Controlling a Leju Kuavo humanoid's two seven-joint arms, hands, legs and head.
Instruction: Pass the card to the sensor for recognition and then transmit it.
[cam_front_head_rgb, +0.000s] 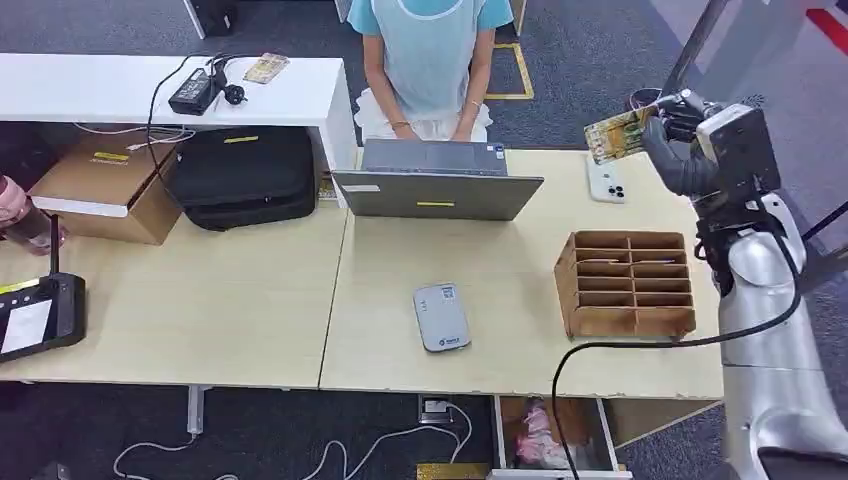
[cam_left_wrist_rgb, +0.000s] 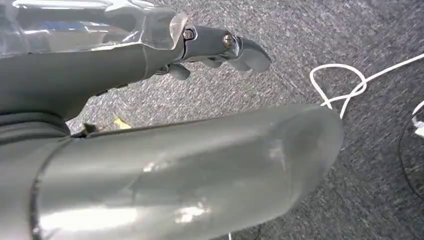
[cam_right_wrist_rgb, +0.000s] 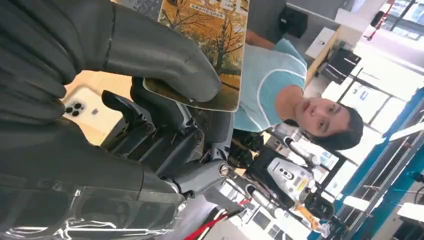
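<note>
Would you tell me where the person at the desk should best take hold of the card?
By the card's free end, which sticks out toward the laptop. Come from that side, since the right hand pinches the opposite end and that end is bare.

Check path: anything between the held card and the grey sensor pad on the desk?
Nothing visible blocks it. The right robot hand holds the card above the white phone; the grey sensor lies in the open to the left of the wooden organizer.
</note>
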